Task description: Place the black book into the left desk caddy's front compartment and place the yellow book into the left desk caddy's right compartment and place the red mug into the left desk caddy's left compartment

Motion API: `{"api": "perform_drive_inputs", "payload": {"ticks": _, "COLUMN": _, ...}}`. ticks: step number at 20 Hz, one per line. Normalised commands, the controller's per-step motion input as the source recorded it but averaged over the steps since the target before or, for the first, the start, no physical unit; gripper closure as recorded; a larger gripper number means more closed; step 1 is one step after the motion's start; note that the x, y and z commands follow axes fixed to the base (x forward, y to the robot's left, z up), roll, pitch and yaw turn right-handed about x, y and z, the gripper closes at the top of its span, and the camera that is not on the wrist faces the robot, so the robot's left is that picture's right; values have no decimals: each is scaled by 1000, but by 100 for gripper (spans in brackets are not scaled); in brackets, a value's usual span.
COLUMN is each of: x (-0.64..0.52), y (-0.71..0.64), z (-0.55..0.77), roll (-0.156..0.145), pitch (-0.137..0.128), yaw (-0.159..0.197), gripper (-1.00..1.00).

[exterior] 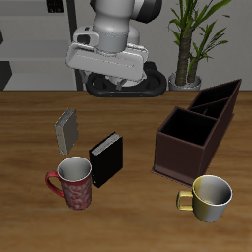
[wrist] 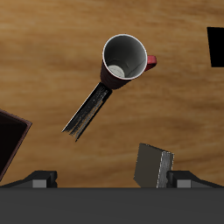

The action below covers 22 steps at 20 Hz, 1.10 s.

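The caddy [exterior: 195, 133] and red mug [exterior: 75, 182] are seen empty on the bench [exterior: 128, 221]; the gripper is wide open.

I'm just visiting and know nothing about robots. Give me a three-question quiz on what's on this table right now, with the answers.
1. True or false: the black book is already inside the left desk caddy.
2. Which mug stands closest to the black book? A) the red mug B) the pale cream mug
3. Fill in: the yellow book stands farther ____ on the table than the red mug.

Key:
1. False. It stands on the table, apart from the caddy.
2. A. The red mug is right beside it; the cream mug sits in front of the caddy.
3. Back.
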Motion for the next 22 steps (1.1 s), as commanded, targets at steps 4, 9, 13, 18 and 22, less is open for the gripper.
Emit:
{"api": "perform_drive_inputs", "payload": {"ticks": 4, "x": 353, "y": 162, "z": 13, "roll": 38, "pitch": -98, "yaw": 41, "gripper": -100}}
{"api": "perform_drive_inputs", "payload": {"ticks": 9, "x": 280, "y": -12, "z": -151, "roll": 13, "pitch": 23, "yaw": -36, "gripper": -100}}
{"api": "perform_drive_inputs", "payload": {"ticks": 13, "x": 215, "y": -102, "z": -270, "roll": 47, "pitch": 0, "yaw": -33, "gripper": -100}}
{"api": "perform_drive_inputs", "payload": {"ticks": 18, "x": 99, "y": -77, "z": -224, "roll": 89, "pitch": -35, "yaw": -79, "gripper": -100}}
{"api": "perform_drive_inputs", "payload": {"ticks": 22, "x": 49, "y": 79, "z": -256, "roll": 13, "pitch": 22, "yaw": -49, "gripper": -100}}
